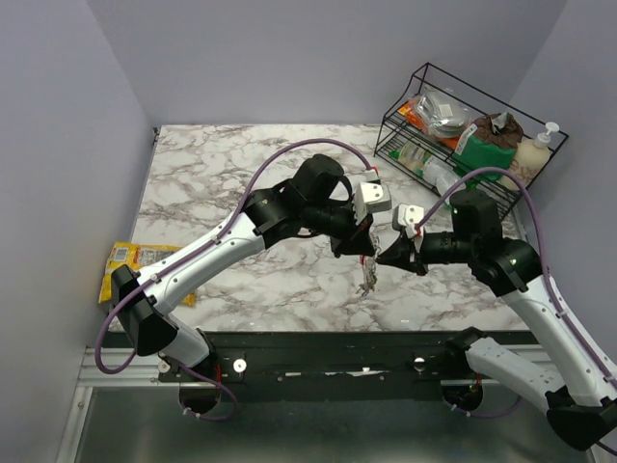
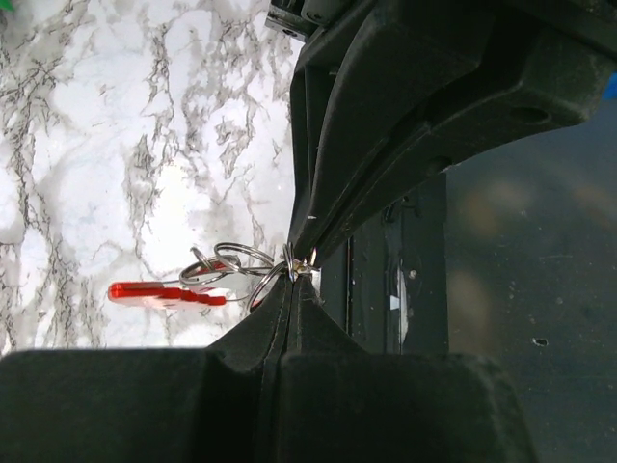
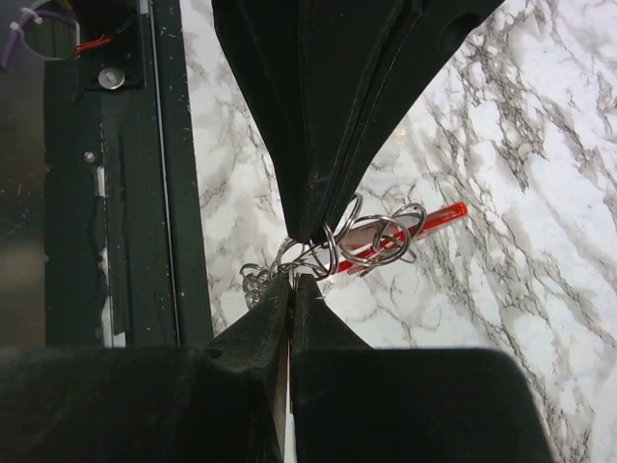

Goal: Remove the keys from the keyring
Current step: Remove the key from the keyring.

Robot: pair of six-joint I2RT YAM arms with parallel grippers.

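Left gripper (image 1: 362, 245) and right gripper (image 1: 384, 258) meet tip to tip over marble table (image 1: 222, 174), keys (image 1: 368, 278) on keyring (image 1: 367, 260) dangle just below both tips; yellow packet (image 1: 135, 262) far out on left gripper's side, wire rack (image 1: 453, 125) beyond right gripper

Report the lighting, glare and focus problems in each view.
Top external: even, soft light, no hard shadows, but the keyring is too small to resolve. Left wrist: the marble table is washed out by glare, the left gripper is a black silhouette, and the background at right is blurred. Right wrist: the right gripper is equally dark, the keyring sharp.
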